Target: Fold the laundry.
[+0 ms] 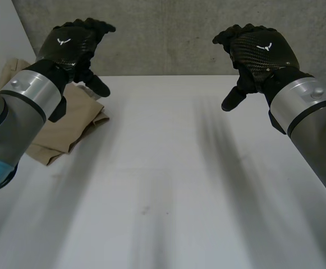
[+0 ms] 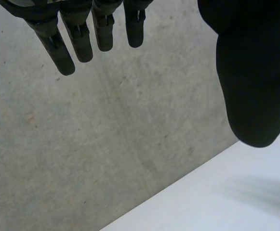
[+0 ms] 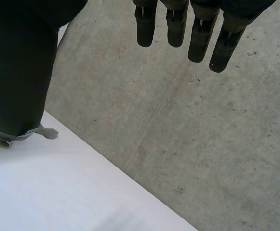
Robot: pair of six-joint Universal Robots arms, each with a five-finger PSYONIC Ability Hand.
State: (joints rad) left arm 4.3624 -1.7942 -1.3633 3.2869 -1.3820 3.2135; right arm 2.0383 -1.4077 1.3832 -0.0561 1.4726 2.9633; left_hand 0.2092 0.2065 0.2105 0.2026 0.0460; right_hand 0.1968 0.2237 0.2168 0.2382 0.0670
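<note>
A folded tan garment (image 1: 67, 126) lies at the table's far left, partly hidden behind my left arm. My left hand (image 1: 73, 45) hovers above it, raised off the table, open with its fingers (image 2: 82, 41) straight and its thumb (image 2: 253, 72) apart, holding nothing. My right hand (image 1: 258, 53) is raised over the far right of the table, open as well, fingers (image 3: 178, 29) straight and thumb (image 3: 19, 67) spread. In the right wrist view a bit of tan and grey cloth (image 3: 14, 137) peeks from behind the thumb.
The white table (image 1: 168, 185) stretches bare across the middle and the front. A grey concrete wall (image 1: 174, 39) stands just behind its far edge, and a white panel (image 1: 0, 39) rises at the far left.
</note>
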